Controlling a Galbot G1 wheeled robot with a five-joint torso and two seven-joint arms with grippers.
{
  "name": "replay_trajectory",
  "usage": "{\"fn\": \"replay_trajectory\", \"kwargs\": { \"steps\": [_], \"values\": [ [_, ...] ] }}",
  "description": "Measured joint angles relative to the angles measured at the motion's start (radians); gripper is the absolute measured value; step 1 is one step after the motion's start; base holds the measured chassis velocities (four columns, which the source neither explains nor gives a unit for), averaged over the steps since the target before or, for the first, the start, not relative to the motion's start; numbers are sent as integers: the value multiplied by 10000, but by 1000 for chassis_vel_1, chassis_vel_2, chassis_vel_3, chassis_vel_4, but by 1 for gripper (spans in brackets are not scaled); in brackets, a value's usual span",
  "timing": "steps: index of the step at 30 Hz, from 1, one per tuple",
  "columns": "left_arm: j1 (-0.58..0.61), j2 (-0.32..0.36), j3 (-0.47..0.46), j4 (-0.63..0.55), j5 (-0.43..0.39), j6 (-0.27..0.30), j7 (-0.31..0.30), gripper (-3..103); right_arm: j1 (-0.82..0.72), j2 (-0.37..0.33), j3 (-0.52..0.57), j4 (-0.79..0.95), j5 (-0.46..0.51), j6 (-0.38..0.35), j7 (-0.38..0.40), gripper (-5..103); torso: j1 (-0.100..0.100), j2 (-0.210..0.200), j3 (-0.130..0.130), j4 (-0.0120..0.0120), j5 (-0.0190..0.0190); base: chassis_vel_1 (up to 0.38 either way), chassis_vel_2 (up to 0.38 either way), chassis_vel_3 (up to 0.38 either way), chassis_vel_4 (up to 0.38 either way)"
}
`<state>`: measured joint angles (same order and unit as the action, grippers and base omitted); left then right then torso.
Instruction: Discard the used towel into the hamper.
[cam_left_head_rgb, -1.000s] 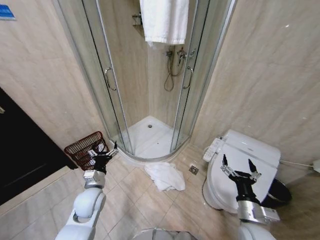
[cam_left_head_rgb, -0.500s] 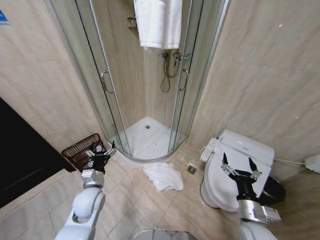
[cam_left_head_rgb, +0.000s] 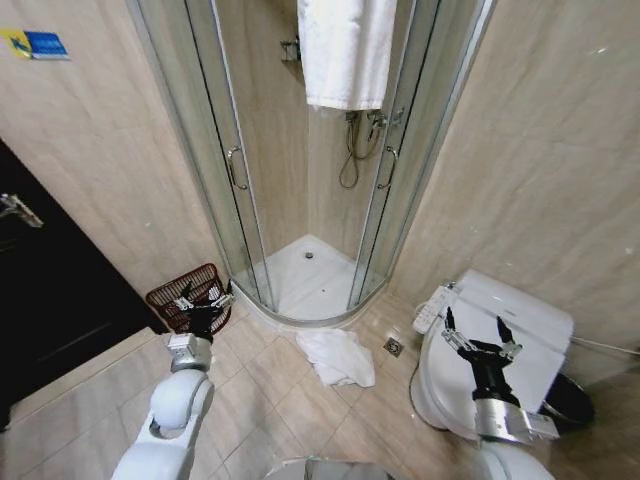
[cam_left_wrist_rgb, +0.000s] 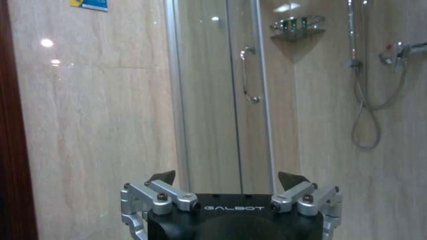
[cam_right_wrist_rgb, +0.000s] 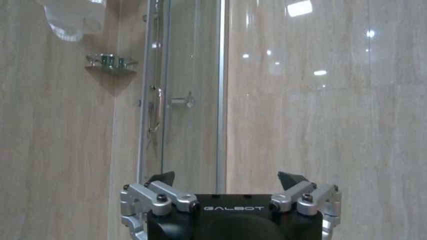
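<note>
On the floor, towel (cam_left_head_rgb: 337, 357) lies crumpled.

Towel (cam_left_head_rgb: 337, 357) right of hamper (cam_left_head_rgb: 190, 297) (floor)

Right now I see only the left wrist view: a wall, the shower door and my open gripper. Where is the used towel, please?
Observer: The towel lies crumpled on the floor tiles, in front of the shower tray.
Operator: And the hamper?
Observer: The hamper stands by the wall beside the shower, just beyond your left gripper.
Operator: Is the right gripper holding something?
Observer: No, the right gripper is open and empty, in front of the toilet.
</note>
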<state>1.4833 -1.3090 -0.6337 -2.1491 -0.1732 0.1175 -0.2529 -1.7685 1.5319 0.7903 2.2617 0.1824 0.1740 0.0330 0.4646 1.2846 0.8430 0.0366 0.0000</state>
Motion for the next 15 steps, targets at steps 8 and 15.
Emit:
{"fn": "replay_trajectory", "kwargs": {
  "steps": [8, 15],
  "values": [
    [-126, -16, 107, 66, -21, 85, -104, 100, 108, -44, -1, -116, -2, -48, -29, 100, 188, 401, 213, -1, 0, 0, 0, 0, 0],
    [-132, -42, 141, 67, -35, 124, -253, 100, 118, -146, 21, -116, 25, -75, -29, 100, 329, 708, 377, -1, 0, 0, 0, 0, 0]
  ]
}}
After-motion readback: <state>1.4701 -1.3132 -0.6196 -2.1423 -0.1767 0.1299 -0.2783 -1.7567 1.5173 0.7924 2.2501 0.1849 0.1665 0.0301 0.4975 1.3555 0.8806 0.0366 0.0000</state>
